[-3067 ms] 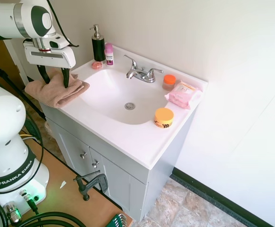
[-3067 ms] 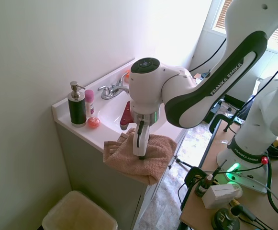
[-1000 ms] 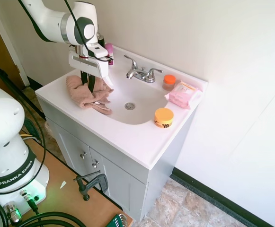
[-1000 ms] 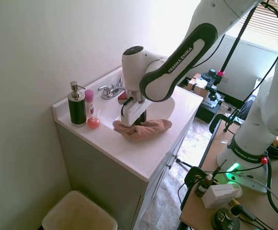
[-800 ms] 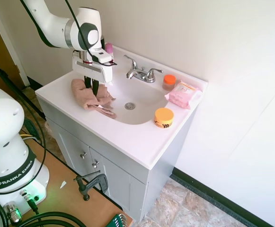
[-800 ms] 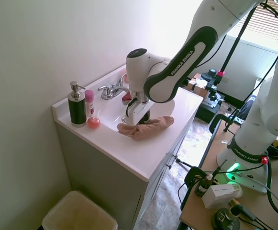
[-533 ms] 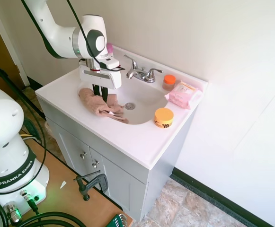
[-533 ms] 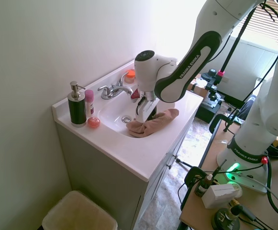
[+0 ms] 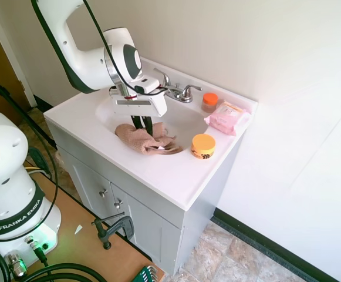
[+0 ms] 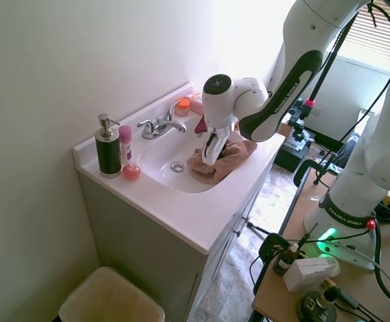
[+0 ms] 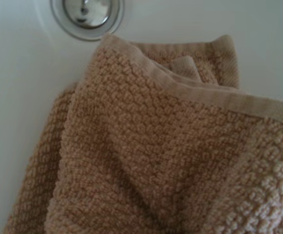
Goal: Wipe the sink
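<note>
- The gripper [image 9: 144, 130] has its jaws clamped on the tan towel [image 9: 142, 138], pressed inside the sink [image 9: 185, 121] near the front wall.
- Keep pressure even, sweep toward the drain [image 11: 86, 11], and avoid the orange jar [image 9: 203, 145] on the worktop [image 9: 176, 176].

The gripper [image 9: 142, 126] stands in the sink [image 9: 185, 120], on the towel [image 9: 144, 140]. Just beside it lies the drain [image 10: 176, 167], the faucet [image 9: 176, 91] behind, a round jar [image 9: 203, 145] on the worktop [image 9: 164, 173] nearby.

White vanity top [image 9: 176, 176], soap dispenser [image 10: 107, 147], orange jar [image 9: 203, 145], pink wipes pack [image 9: 226, 117]
</note>
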Motion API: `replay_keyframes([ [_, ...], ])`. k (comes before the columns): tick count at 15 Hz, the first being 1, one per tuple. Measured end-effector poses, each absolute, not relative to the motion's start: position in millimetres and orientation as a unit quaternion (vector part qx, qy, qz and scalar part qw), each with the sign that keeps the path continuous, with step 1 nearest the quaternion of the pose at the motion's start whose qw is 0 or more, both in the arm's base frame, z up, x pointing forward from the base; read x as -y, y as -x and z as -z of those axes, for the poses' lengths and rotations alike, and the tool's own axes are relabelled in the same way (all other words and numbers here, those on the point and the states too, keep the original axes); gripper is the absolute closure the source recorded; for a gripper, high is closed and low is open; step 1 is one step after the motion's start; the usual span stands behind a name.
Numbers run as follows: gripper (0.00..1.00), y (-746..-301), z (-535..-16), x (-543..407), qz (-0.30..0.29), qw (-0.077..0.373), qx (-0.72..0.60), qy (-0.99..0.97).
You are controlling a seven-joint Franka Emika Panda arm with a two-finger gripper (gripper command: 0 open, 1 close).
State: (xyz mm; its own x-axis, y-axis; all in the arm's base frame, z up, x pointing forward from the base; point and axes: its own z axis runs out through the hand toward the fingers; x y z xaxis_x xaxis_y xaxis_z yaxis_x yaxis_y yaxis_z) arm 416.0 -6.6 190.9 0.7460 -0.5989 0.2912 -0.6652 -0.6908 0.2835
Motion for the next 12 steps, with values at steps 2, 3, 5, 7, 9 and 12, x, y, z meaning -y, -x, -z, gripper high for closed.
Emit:
replay_keyframes([
  [2, 1.0, -415.1, -191.0, 11.7, -0.118, 0.188, 0.341, -0.913],
  [3, 1.0, -414.8, -190.5, 12.1, -0.128, 0.184, 0.342, -0.912],
  [5, 1.0, -414.7, -189.6, 10.1, -0.146, 0.179, 0.34, -0.912],
  [7, 1.0, -416.7, -190.0, 9.7, -0.166, 0.179, 0.334, -0.91],
  [9, 1.0, -418.8, -187.7, 11.0, -0.187, 0.184, 0.323, -0.909],
  [12, 1.0, -422.6, -173.4, 12.2, -0.204, 0.191, 0.309, -0.909],
])
